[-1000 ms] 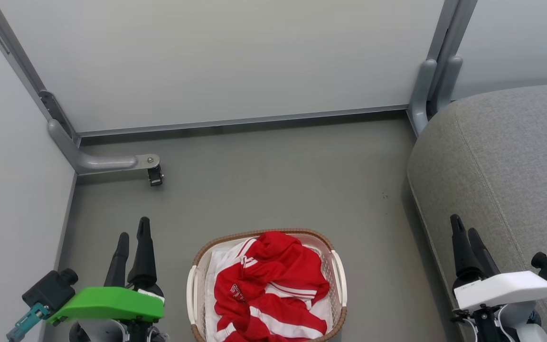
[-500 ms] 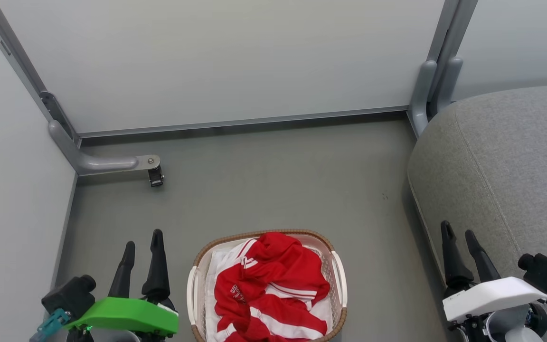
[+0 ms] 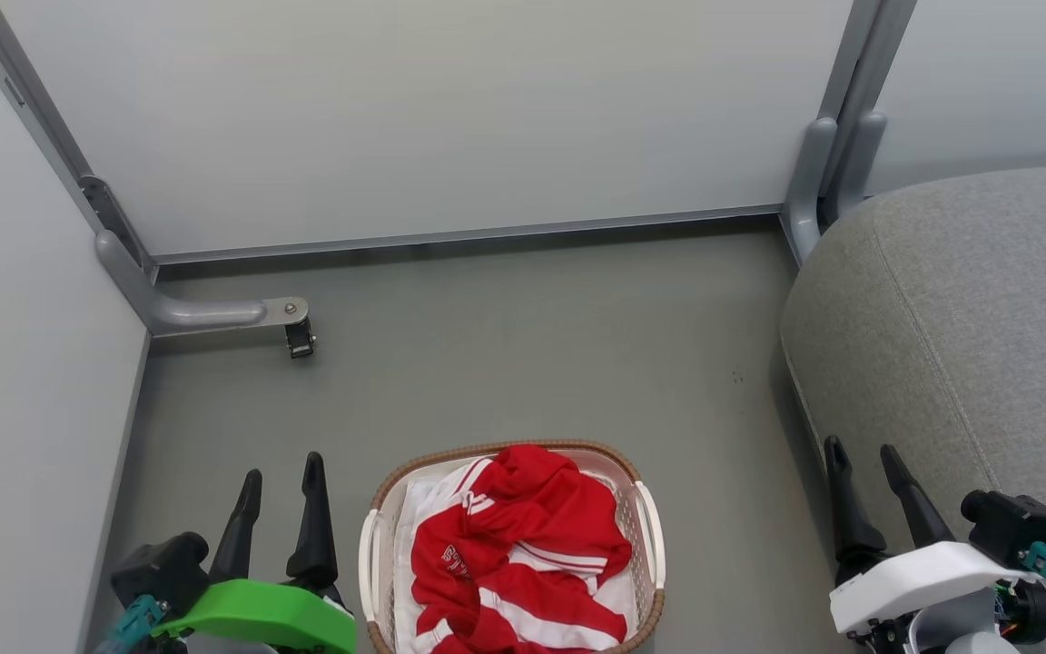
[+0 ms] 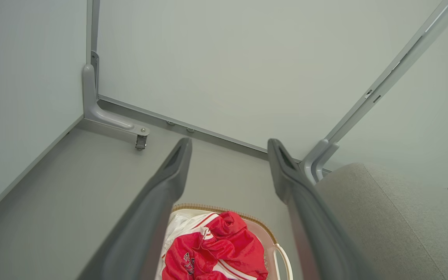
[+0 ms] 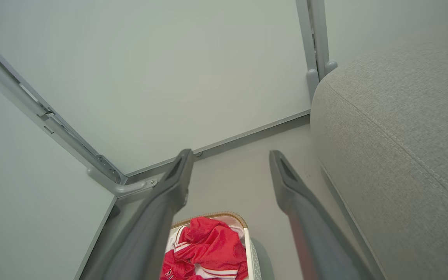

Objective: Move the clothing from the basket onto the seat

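Since the earlier frame both arms have drawn back toward the bottom of the head view and inward toward the basket, while the basket and its load lie where they were. At the far left a metal foot with a small caster (image 3: 298,338) stands on the grey floor (image 3: 532,345) at the base of the pale partition. Nearer, the left gripper (image 3: 283,466) hangs over bare floor just left of the basket, its two dark fingers spread wide with nothing between them; its own wrist view shows the same gap (image 4: 230,143). In the middle the basket (image 3: 432,454) sits on the floor, and the clothing (image 3: 523,536), crumpled red fabric with white stripes, is heaped inside it on the white liner, untouched by either arm. Both wrist views look down on that heap (image 4: 216,249) (image 5: 208,249). To the right, the right gripper (image 3: 861,447) hovers beside the rounded edge of the seat, its fingers also parted and empty, as its wrist view confirms (image 5: 230,153). The seat (image 3: 968,318) takes up the right side, bare grey fabric with a stitched seam.
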